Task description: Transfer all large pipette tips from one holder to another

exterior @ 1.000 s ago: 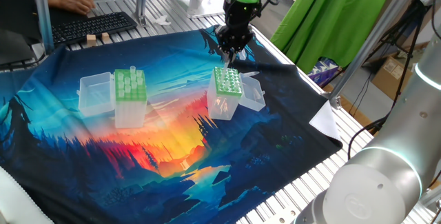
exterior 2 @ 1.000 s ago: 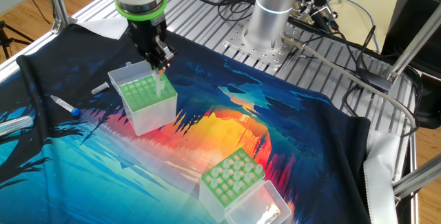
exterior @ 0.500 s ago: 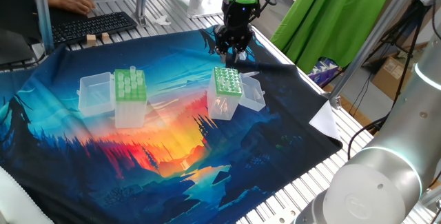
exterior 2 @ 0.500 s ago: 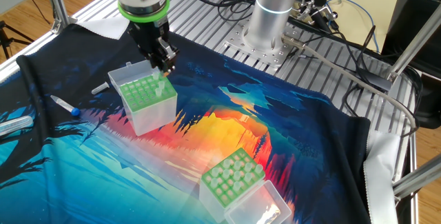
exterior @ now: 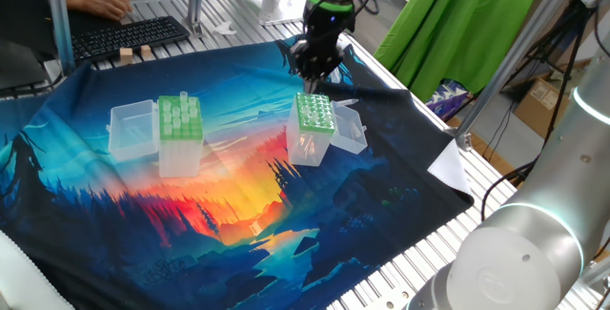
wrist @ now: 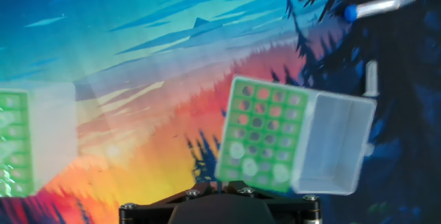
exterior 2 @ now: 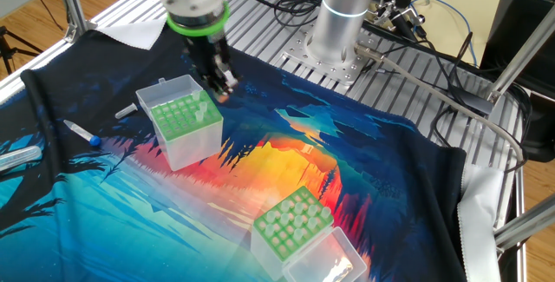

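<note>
A cloth printed with a blue-to-orange sunset and dark tree silhouettes is being shown spread beneath the jaws. A darker-green dotted top is being displayed on the clear box just beside the jaws; a lighter-green top is being shown on the clear box well apart. A blue-capped tube is being seen.

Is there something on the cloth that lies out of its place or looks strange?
Yes. A tube with a blue cap and a small clear tube lie loose on the dark cloth beside the box with the open lid, not standing in any rack. Nothing looks spilled or broken.
</note>
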You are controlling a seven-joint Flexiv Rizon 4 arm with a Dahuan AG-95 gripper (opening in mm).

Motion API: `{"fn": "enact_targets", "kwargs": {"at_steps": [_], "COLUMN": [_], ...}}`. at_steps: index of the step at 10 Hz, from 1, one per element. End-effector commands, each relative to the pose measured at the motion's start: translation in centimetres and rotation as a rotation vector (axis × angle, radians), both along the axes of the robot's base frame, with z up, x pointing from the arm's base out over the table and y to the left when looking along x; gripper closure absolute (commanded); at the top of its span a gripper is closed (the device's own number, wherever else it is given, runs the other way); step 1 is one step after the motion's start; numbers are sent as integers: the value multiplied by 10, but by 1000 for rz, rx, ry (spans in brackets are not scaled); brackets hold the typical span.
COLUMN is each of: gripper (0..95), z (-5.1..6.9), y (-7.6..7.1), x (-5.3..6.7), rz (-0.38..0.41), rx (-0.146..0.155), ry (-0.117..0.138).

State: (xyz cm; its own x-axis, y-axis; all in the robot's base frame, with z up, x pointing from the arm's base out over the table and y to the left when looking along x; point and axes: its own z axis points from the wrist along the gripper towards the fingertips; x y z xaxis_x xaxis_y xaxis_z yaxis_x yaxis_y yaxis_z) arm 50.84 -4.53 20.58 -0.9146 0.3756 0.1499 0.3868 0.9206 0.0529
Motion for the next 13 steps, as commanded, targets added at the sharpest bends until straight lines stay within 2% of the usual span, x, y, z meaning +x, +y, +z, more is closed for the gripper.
{"fn": "enact_targets", "kwargs": {"at_steps": [1, 3, 5, 7, 10, 12, 13], "gripper": [950, 950, 950, 950, 950, 950, 760], "z": [-12, -24, -31, -31, -31, -31, -31], "y": [28, 48, 56, 56, 56, 56, 56], "x": [0, 1, 2, 2, 2, 2, 2], "rz": [-91, -135, -151, -158, -156, -150, -142], "rx": [9, 13, 12, 2, 0, -33, -45], "ry": [12, 9, -9, -23, -20, -19, -20]}}
